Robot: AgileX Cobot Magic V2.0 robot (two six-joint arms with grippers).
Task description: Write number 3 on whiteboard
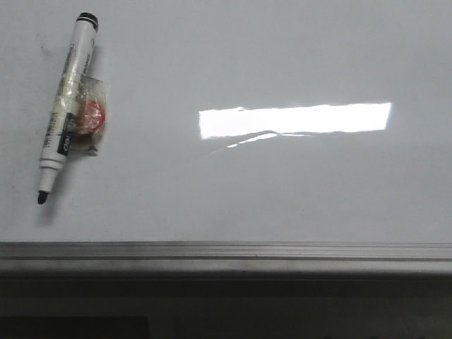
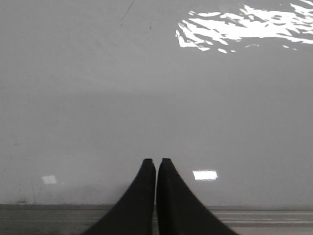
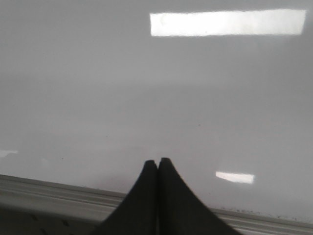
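Glossy whiteboard (image 1: 282, 56) fills the front view, no number 3 drawn yet; an uncapped marker (image 1: 65, 106) lies far left of the glare, ready for pickup. Left gripper (image 2: 156, 161) clenched, empty. Right gripper (image 3: 157, 161) likewise, near the frame.

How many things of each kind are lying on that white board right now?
Marker: 1
Red item in clear wrapper: 1
Total on the whiteboard: 2
No number 3 drawn yet.
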